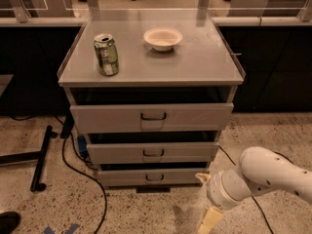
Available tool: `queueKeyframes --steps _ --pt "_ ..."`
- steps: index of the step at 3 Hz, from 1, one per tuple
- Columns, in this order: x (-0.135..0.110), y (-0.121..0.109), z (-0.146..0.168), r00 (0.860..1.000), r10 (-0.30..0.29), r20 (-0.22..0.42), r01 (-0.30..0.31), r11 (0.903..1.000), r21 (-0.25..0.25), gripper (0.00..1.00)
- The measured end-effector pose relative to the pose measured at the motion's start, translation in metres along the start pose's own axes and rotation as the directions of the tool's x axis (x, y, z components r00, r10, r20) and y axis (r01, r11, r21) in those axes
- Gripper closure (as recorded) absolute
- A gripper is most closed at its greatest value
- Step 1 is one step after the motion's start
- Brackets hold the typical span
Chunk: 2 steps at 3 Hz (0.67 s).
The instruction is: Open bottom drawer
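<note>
Camera view, parted fingers (pixel 209 221) beside bottom drawer (pixel 155 177)

A green can (pixel 106 55) stands upright near the desk's (pixel 195 65) left edge; a white bowl (pixel 163 38) sits centrally toward its back edge.

No legible text, brand, number or sign. Print on the can (pixel 106 55), standing on the bench (pixel 195 67), cannot be read. Gripper (pixel 206 201): lower right, near the floor.

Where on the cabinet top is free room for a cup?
Bare: on the cabinet top, the right side and front, right of the can, before the bowl. Crowded: left and back middle. The gripper hangs low, right of the bottom drawer.
</note>
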<state>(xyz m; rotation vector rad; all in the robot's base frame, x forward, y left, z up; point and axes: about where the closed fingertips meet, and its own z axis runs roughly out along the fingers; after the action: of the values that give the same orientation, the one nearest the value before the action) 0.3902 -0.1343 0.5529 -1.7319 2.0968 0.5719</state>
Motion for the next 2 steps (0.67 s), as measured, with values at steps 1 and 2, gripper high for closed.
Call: queueKeyframes --steps 1,2 --pt "0.0001 0.0 0.0 1.0 0.001 0.0 -0.001 1.0 0.0 0.0" --pt "0.0063 -0.0037 -0.0021 0.999 0.047 0.019 -0.048 0.9981 0.039 0.0"
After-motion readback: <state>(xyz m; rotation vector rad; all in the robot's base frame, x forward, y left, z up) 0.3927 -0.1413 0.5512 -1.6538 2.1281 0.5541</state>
